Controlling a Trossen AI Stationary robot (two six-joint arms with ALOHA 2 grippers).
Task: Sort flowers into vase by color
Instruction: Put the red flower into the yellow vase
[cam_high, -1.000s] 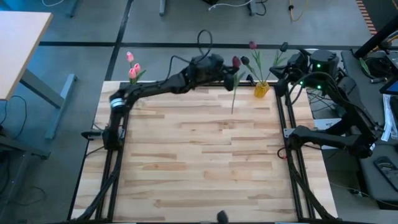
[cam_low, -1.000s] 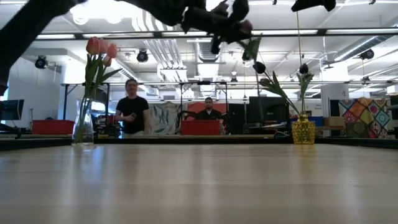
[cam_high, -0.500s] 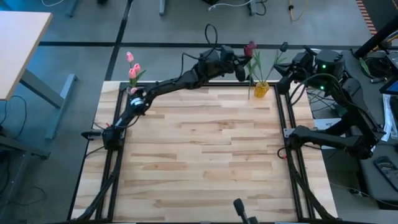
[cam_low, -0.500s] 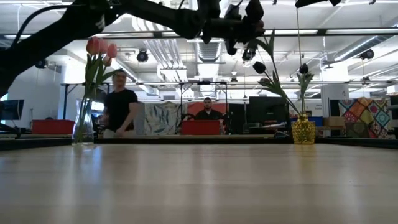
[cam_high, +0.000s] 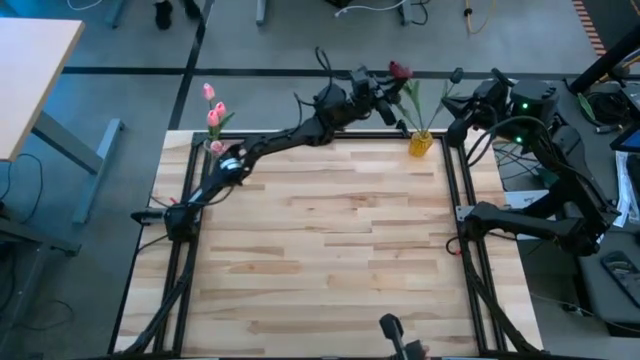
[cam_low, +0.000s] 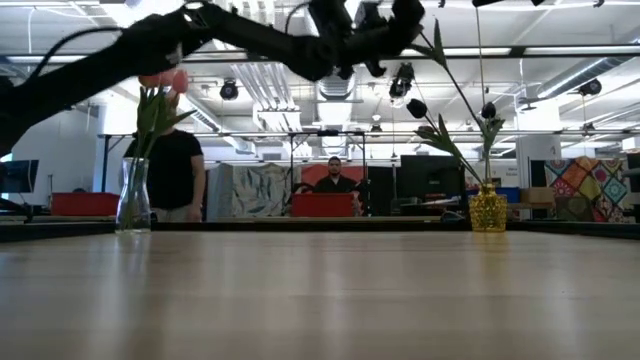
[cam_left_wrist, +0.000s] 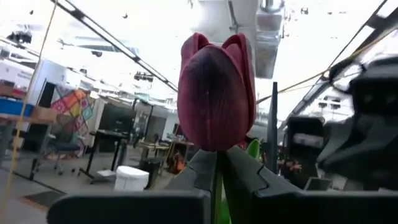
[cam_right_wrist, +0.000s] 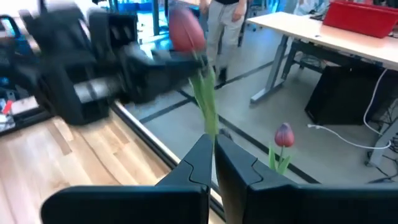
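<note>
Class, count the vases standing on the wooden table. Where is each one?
2. A clear glass vase holding pink tulips stands at the table's top left corner in the high view. A yellow textured vase holding dark tulips stands near the top right corner. None seems hidden.

2 vases stand at the table's (cam_high: 320, 230) far edge: one (cam_high: 214, 147) left, one (cam_high: 421, 144) right.
</note>
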